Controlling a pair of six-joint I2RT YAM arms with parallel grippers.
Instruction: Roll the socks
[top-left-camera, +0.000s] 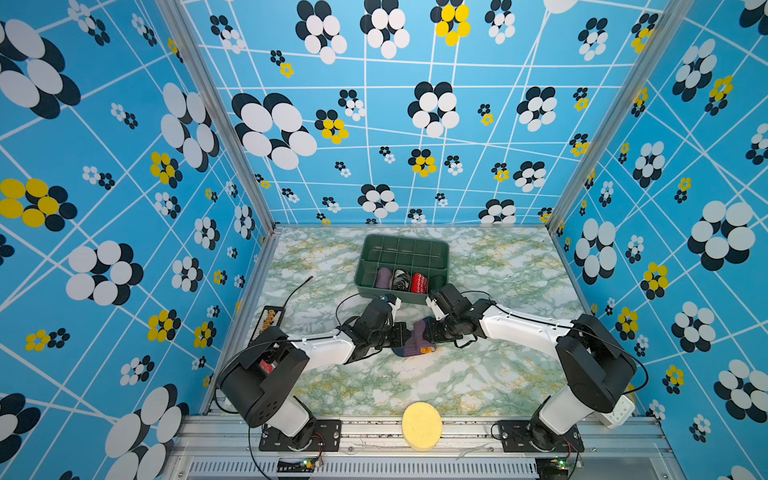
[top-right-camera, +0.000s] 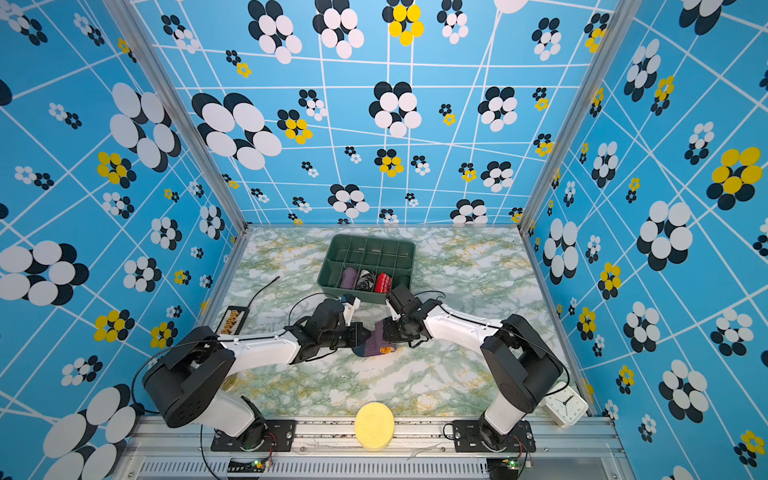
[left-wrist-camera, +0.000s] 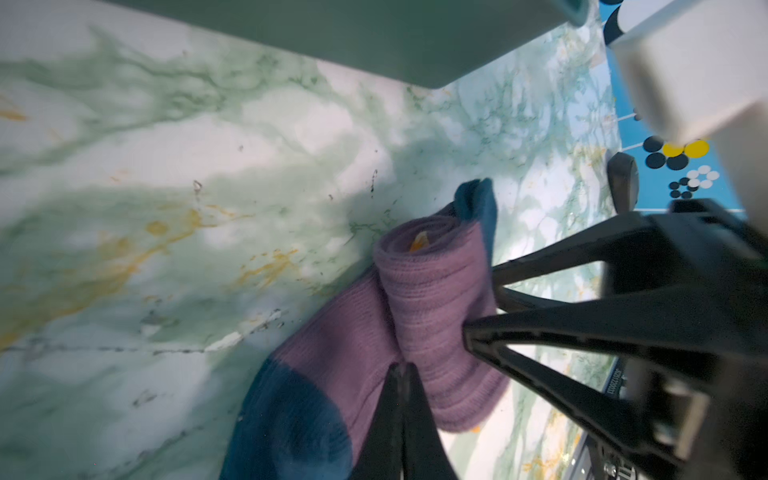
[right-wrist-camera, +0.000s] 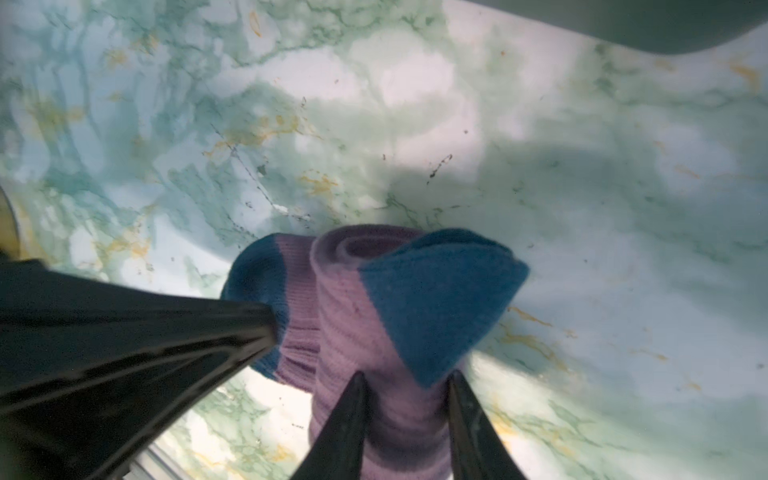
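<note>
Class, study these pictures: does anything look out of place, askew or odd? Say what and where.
Two things. A blue flap sticks out loose from the rolled socks, so the roll is untidy. The yellow disc overhangs the front edge of the table.

Ribbed knit socks (left-wrist-camera: 432, 299) (matt cloth) on smooth marbled table (left-wrist-camera: 166, 166).

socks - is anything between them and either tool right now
Nothing visible stands in the way. The left tool is shut and empty just over the socks, and the right tool grips the rolled part from both sides.
</note>
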